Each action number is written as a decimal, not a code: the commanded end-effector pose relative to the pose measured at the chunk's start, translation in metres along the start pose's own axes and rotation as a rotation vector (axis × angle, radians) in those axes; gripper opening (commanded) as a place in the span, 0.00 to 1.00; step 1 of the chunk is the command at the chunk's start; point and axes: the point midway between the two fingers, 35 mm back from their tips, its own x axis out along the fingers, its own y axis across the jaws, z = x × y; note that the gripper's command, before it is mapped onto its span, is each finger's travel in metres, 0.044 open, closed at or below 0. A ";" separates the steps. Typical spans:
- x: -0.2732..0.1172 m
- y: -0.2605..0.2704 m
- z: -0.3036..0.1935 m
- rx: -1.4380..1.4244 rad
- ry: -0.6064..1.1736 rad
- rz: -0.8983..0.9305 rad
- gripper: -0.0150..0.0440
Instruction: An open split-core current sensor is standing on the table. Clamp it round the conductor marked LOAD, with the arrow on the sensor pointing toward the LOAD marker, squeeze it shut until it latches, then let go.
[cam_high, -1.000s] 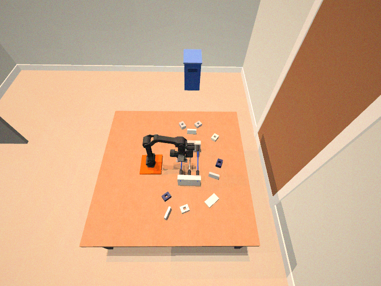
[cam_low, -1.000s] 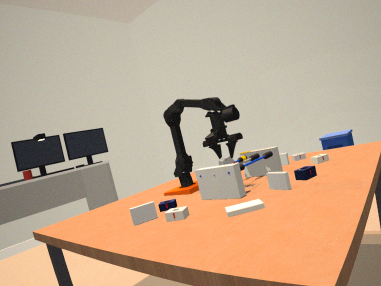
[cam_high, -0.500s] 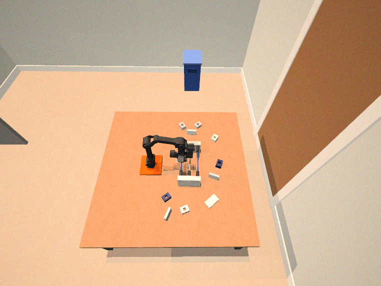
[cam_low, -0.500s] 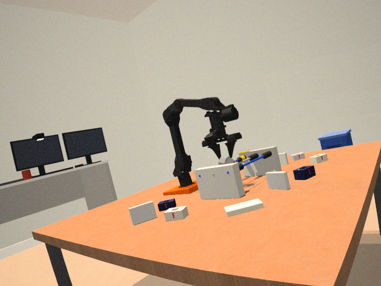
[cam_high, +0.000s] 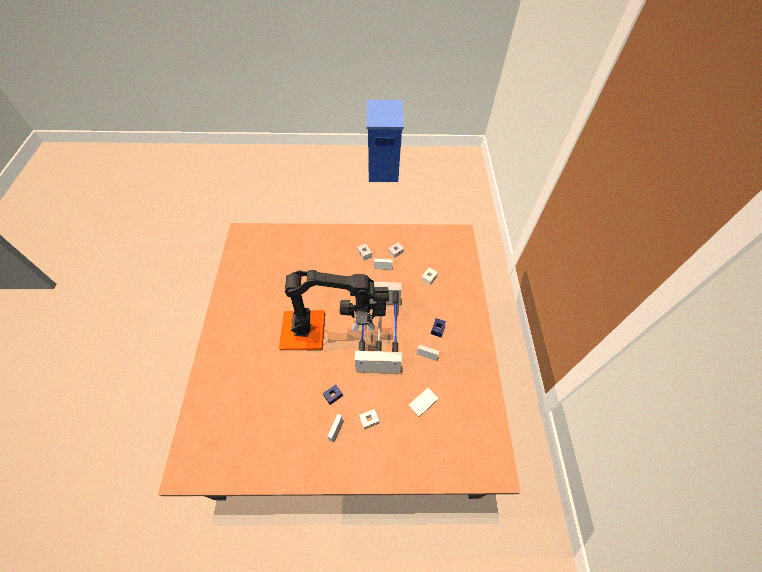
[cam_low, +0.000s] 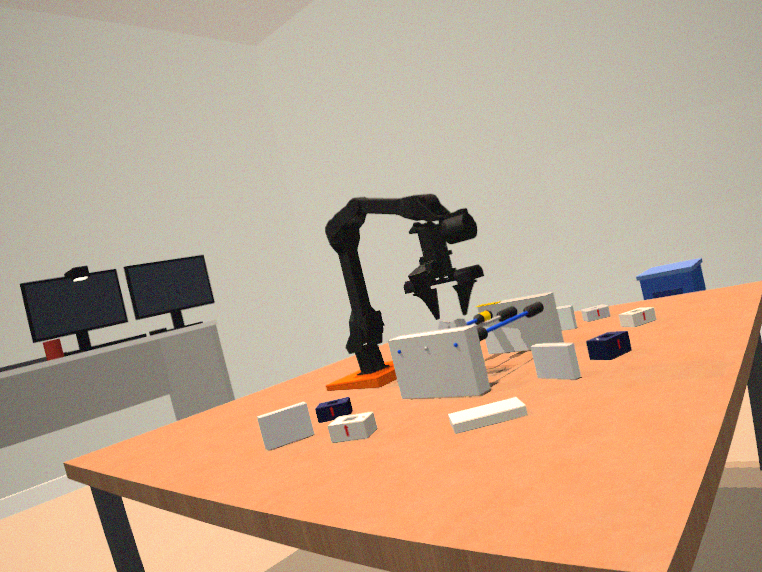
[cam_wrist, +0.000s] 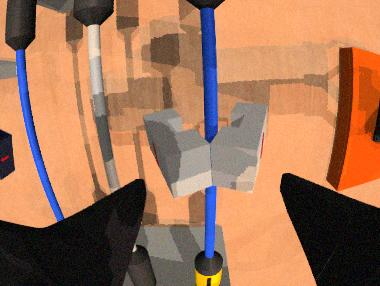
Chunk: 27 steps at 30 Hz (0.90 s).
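1. I have the pincer (cam_high: 363, 320) (cam_low: 451, 315) (cam_wrist: 214, 184) standing wide open, though short of its full spread, with nothing in its hold. In my wrist view the black fingertips are on either side of the sensor and clear of it.
2. The grey split-core sensor (cam_high: 371, 327) (cam_low: 447, 323) (cam_wrist: 192, 155) is up at the blue conductor (cam_high: 362, 339) (cam_low: 472, 321) (cam_wrist: 210, 215) closest to the arm's orange base plate (cam_high: 286, 341) (cam_low: 344, 384) (cam_wrist: 345, 165). Its halves meet over the line and splay into a V, so I read it as unlatched.
3. I can see a red mark on the outer side of each half; I can't make out which way any arrow points.
4. A yellow marker (cam_low: 485, 316) (cam_wrist: 208, 276) sits at one end of that conductor, its lettering too small for me to read.
5. Alongside run a white conductor (cam_high: 379, 332) (cam_wrist: 95, 60) and, beyond it, a second blue line (cam_high: 395, 320) (cam_low: 510, 322) (cam_wrist: 32, 135).
6. All three span between a near block (cam_high: 378, 363) (cam_low: 437, 363) and a far block (cam_high: 393, 286) (cam_low: 523, 323) (cam_wrist: 180, 245) on the counter (cam_high: 246, 431) (cam_low: 492, 480) (cam_wrist: 280, 245).
7. A dark blue holed piece (cam_high: 442, 326) (cam_low: 609, 347) (cam_wrist: 5, 155) lies off to the side, apart from the pincer.
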 end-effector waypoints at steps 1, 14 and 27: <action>-0.001 0.000 0.000 0.000 0.000 0.001 1.00; 0.047 0.000 0.005 0.004 -0.006 0.002 1.00; 0.059 0.000 0.005 0.004 -0.006 0.003 1.00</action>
